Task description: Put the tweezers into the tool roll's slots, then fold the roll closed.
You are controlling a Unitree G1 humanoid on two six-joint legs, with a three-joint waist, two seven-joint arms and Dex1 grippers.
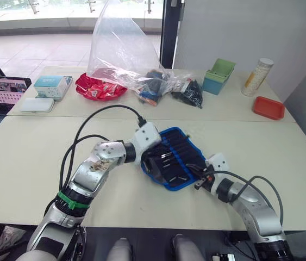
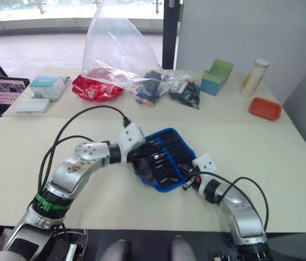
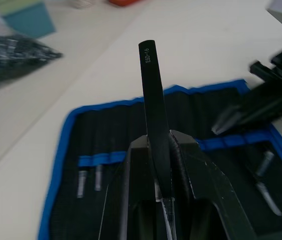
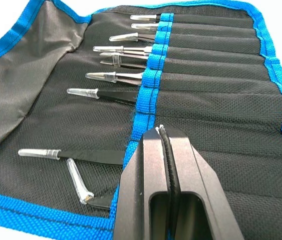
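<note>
Tool roll open at mid-worktop, other things behind it.

The tool roll [image 1: 175,157] lies on the worktop [image 1: 27,163] with tweezers [image 4: 111,76] in its slots [image 4: 206,75]; behind stand a plastic bag [image 1: 121,51], a box [image 1: 218,76] and, further right, a bottle [image 1: 257,76].

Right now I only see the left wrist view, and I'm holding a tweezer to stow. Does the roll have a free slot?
Observer: Yes. The right wrist view shows a run of tweezers tucked under the blue band of the roll, then at least one free slot, then two more tweezers.
Operator: Is the right hand in my way?
Observer: The right hand is shut, with its tips over the band right at that gap.
Operator: How is the roll lying?
Observer: It lies open and flat on the table, between both arms.
</note>
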